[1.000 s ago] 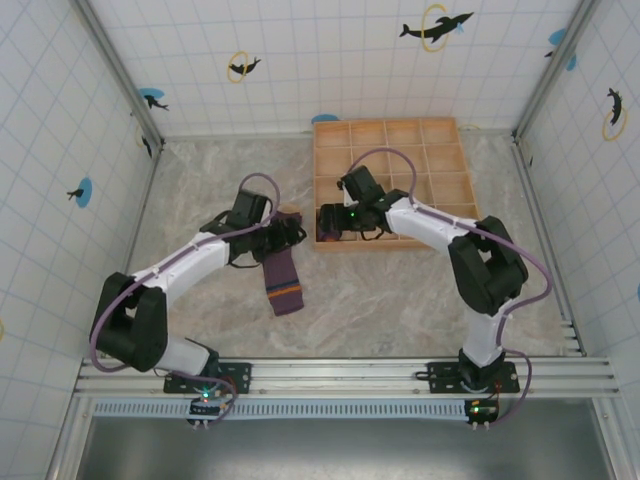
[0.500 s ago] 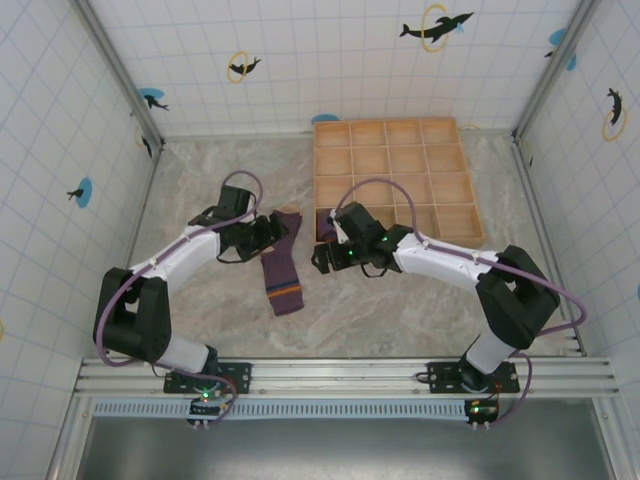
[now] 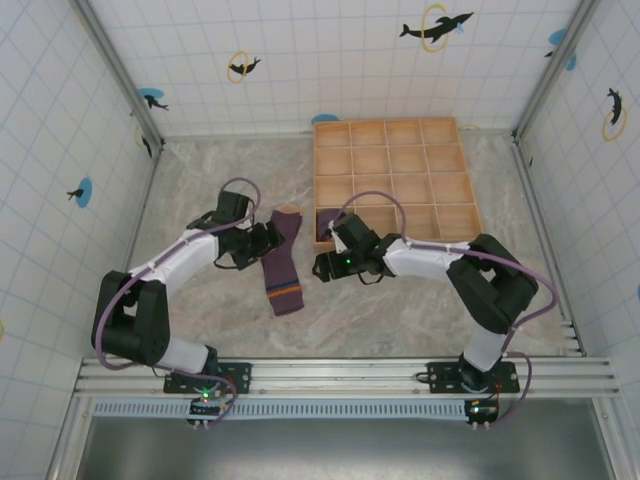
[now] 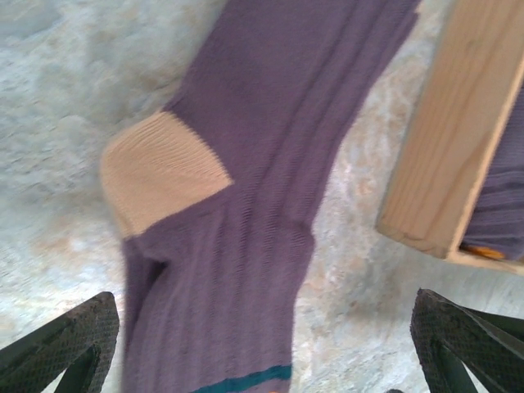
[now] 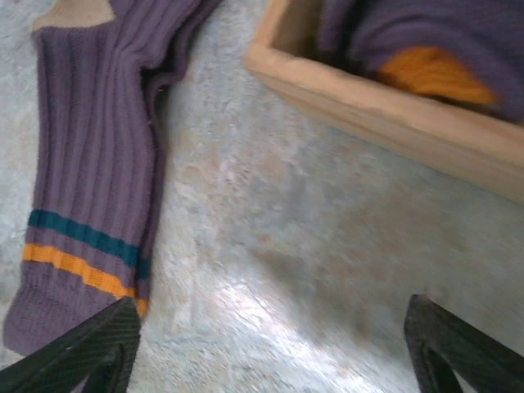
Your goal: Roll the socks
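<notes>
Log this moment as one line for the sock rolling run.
flat sock: unrolled on table | rolled sock: in wooden tray, near-left compartment | left fingers: open | right fingers: open

Both arms bent inward, left hand (image 3: 264,243) jaws wide apart, right hand (image 3: 324,266) jaws apart

Top camera: high up, far, at 6 o'clock edge of table (image 3: 400,312), looks down toward 12. Wrist cameras: very close, look down. All three share flat sock (image 3: 282,262), wooden tray (image 3: 316,200) corner.
</notes>
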